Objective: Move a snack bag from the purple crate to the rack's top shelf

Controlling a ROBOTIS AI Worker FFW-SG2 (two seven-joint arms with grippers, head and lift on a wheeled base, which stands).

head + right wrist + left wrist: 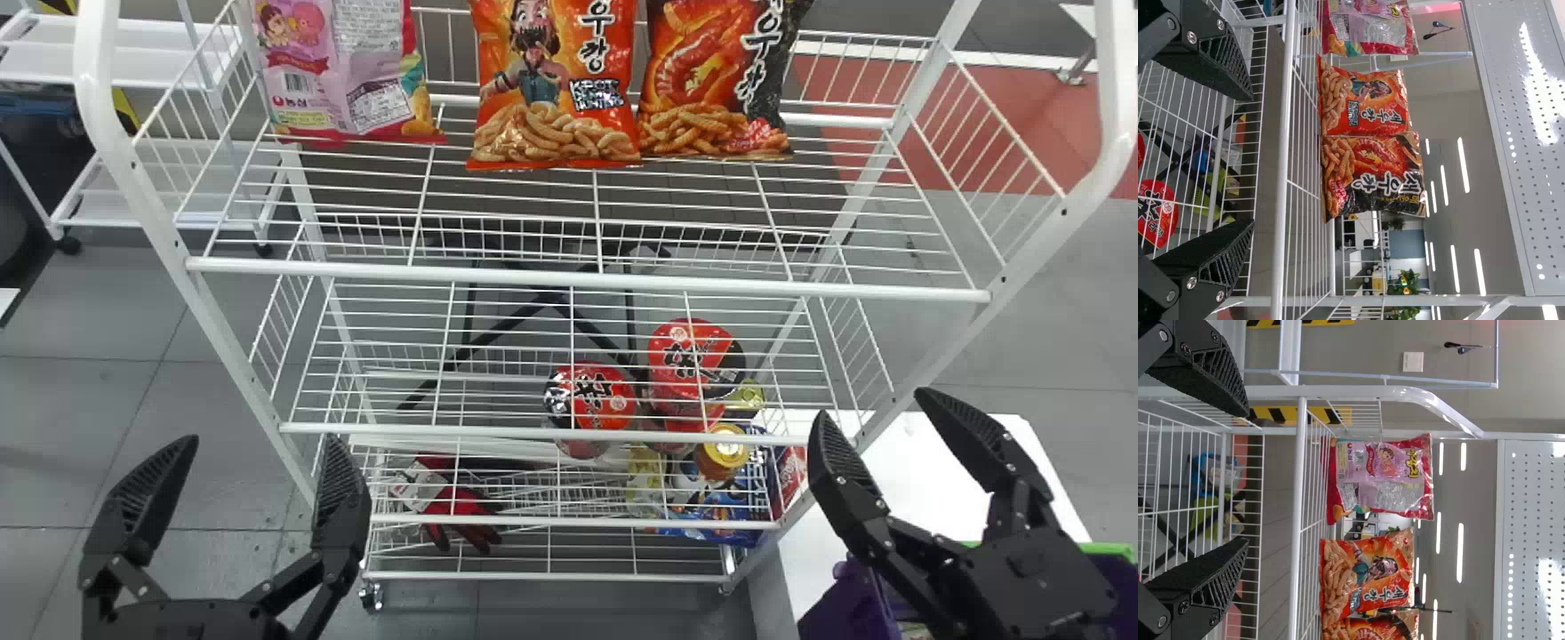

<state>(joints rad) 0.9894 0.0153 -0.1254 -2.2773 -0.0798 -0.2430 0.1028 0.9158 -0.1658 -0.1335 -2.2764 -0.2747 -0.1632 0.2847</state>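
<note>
On the rack's top shelf (587,278) stand three snack bags (553,84), so the move looks finished, though the purple crate (843,606) on the counter (920,476) may hold more. Left hand (261,441) and right hand (873,406) gape wide, both empty.

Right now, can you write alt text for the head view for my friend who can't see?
Three snack bags stand side by side on the white rack's top shelf. The left claw and right claw are open, the right one near a purple crate.
</note>
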